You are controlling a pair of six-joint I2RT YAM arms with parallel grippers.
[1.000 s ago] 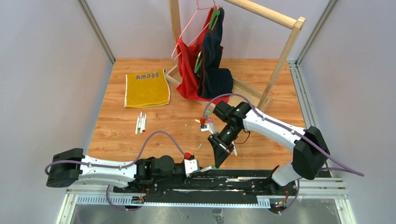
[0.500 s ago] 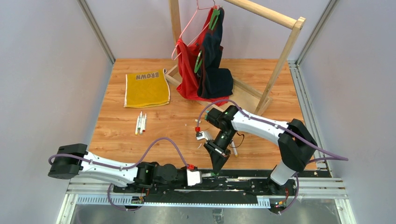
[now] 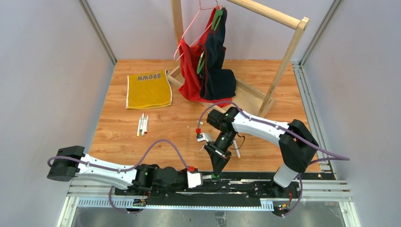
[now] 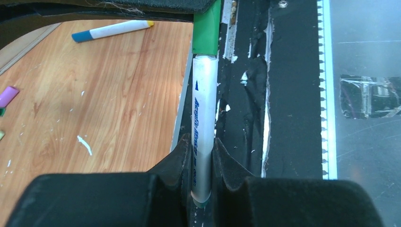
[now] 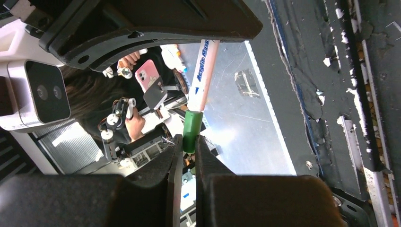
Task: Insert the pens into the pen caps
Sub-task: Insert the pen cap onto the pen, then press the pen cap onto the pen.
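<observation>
My left gripper [image 4: 202, 146] is shut on a white-barrelled pen [image 4: 203, 118] that points away from the wrist. The pen's front end sits at the mouth of a green pen cap [image 4: 206, 33]. My right gripper [image 5: 185, 144] is shut on that green cap [image 5: 191, 132], with the pen [image 5: 204, 71] running up from it. In the top view both grippers meet over the black rail at the near edge, left gripper [image 3: 207, 177] and right gripper [image 3: 218, 169]. Three more pens [image 3: 142, 124] lie side by side on the table. A blue-capped pen [image 4: 111, 30] lies near the right arm.
A yellow cloth [image 3: 148, 89] lies at the back left. A wooden rack [image 3: 283, 42] with red and dark garments [image 3: 208, 71] stands at the back. A loose purple cap [image 4: 7, 96] lies on the wood. The black base rail [image 3: 255, 182] runs along the near edge.
Both grippers have shifted toward the near edge, the right arm swinging down and left. The pen and green cap stay end to end in the same grips.
</observation>
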